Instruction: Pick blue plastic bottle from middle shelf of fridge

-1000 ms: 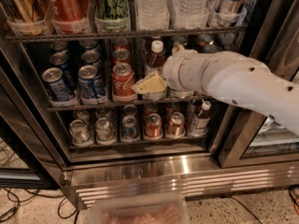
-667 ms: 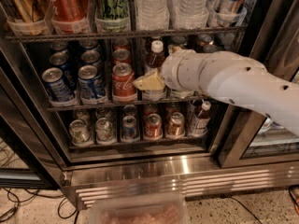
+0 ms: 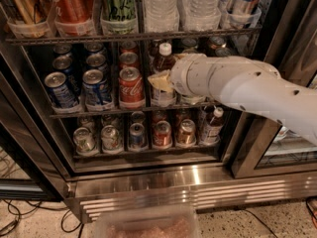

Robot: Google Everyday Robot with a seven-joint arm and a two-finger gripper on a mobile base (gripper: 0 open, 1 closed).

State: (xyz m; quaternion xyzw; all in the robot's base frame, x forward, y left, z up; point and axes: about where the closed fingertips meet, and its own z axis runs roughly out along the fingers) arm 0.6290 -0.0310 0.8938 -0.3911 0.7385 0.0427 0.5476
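The blue plastic bottle [image 3: 163, 59], with a white cap and dark drink, stands on the middle shelf [image 3: 94, 113] of the fridge [image 3: 148, 182], just right of a red cola can [image 3: 131, 87]. My gripper [image 3: 159, 81] reaches in from the right on a white arm [image 3: 247, 90]. It sits against the bottle's body below the neck, and covers the label. The bottle's base shows under it.
Blue cans [image 3: 96, 88] stand left of the cola can. The top rack [image 3: 129, 35] holds tall cans and water bottles close above. The lower rack holds short cans and a second capped bottle [image 3: 213, 125]. The door frame [image 3: 257, 148] stands at the right.
The gripper has shifted slightly at the bottle. The cans and racks have not moved.
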